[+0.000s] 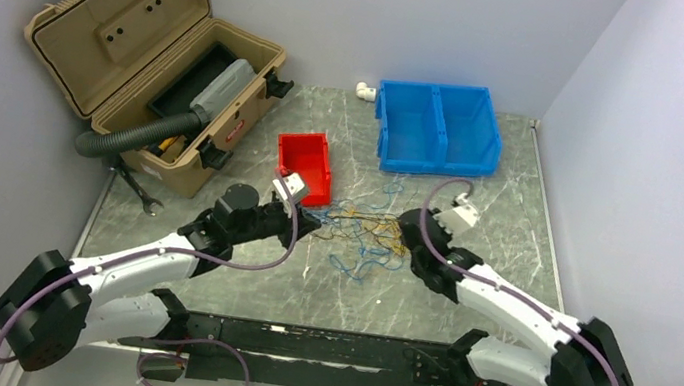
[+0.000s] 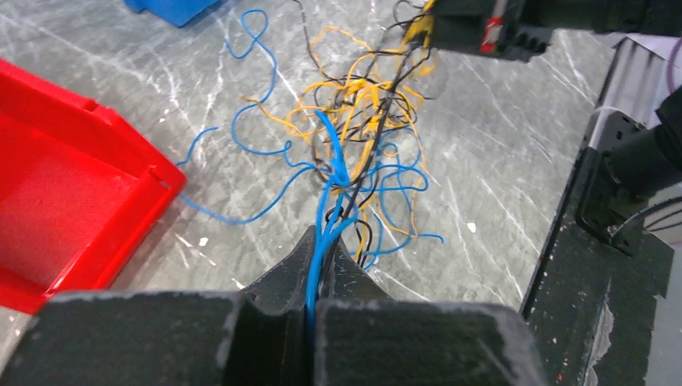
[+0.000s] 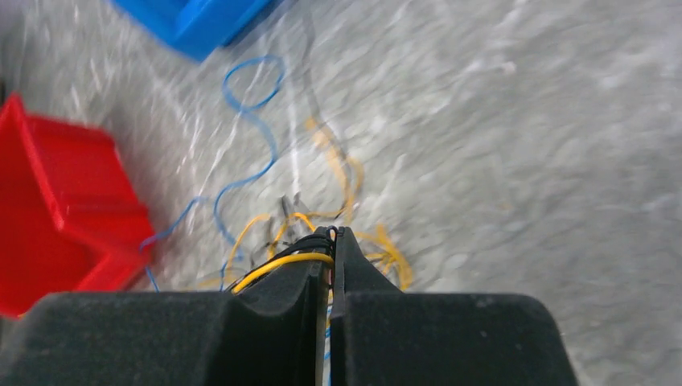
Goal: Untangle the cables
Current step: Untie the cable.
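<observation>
The cables [image 1: 364, 235] are a tangle of thin blue, yellow-orange and black wires on the marble table between the two arms. My left gripper [image 1: 317, 220] holds the tangle's left side; in the left wrist view it [image 2: 322, 241] is shut on a bundle of blue cables [image 2: 334, 173] with a black strand. My right gripper [image 1: 406, 228] is at the tangle's right side; in the right wrist view it [image 3: 334, 235] is shut on yellow and black cables [image 3: 281, 261]. The strands mostly hang loose between the two grippers. The right wrist view is blurred by motion.
A red bin [image 1: 305, 166] stands just behind my left gripper, a blue two-compartment bin [image 1: 437, 129] further back. An open tan toolbox [image 1: 150, 60] with a black corrugated hose [image 1: 129, 135] sits at the back left. A wrench [image 1: 139, 188] lies near it.
</observation>
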You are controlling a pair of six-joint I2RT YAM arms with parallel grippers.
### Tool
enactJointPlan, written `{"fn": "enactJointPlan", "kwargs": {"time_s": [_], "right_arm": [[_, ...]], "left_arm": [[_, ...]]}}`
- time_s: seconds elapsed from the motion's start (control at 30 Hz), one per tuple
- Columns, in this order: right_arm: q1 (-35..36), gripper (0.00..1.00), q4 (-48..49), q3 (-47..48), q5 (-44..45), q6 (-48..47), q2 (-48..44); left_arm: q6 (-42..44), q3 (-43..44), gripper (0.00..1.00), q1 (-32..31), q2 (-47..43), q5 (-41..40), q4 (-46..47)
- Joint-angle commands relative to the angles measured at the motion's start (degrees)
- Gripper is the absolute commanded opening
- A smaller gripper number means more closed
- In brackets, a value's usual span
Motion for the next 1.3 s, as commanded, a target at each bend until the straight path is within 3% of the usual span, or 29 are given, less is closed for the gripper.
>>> {"fn": "enactJointPlan", "kwargs": {"time_s": [0.0, 0.17, 0.47, 0.7, 0.87, 0.93, 1.0, 1.07, 1.13, 1.2, 1.27], "right_arm": [[-10.2, 0.05, -13.4, -5.6, 6.5, 3.9, -9.6], [-18.1, 0.05, -14.0, -9.9, 2.9, 3.4, -21.3], [-19.2, 0.06, -24.7, -6.5, 9.2, 6.2, -27.0], [-19.9, 0.07, -37.9, -1.7, 19.8, 16.8, -29.4], [-19.9, 0.08, -46.4, 3.1, 26.1, 23.2, -26.9], [-19.9, 0.08, -47.4, 4.4, 27.2, 22.9, -26.3], [-19.9, 0.08, -39.4, 4.8, 25.5, 11.6, -26.6], [-19.9, 0.10, -27.0, 3.7, 19.6, -4.2, -27.8], [-19.9, 0.13, -16.9, 1.8, 11.0, -15.8, -29.4], [-19.9, 0.19, -9.3, -0.4, 2.3, -23.1, -31.1], [-19.9, 0.25, -5.0, -1.8, -4.5, -26.4, -31.7]], "left_arm": [[-0.8, -0.6, 0.00, 0.5, -4.0, -11.3, 0.1], [-2.0, -2.0, 0.00, 0.5, -6.6, -18.3, -0.9], [-2.4, -1.4, 0.00, 0.6, -6.9, -22.6, -3.9], [-8.7, -0.1, 0.00, 0.6, -9.1, -46.5, -14.4], [-10.2, -0.4, 0.00, 0.6, -10.5, -51.3, -16.0], [-10.3, 0.3, 0.00, 0.6, -9.7, -51.3, -16.8], [-9.2, 1.1, 0.00, 0.6, -8.8, -48.6, -16.7], [-5.0, 1.4, 0.00, 0.6, -8.2, -39.2, -13.7], [-1.4, 0.5, 0.08, 0.5, -8.1, -27.0, -8.7], [0.1, -1.4, 0.18, 0.4, -7.8, -17.3, -3.0], [0.4, -1.5, 0.22, 0.0, -7.1, -13.2, -0.8]]}}
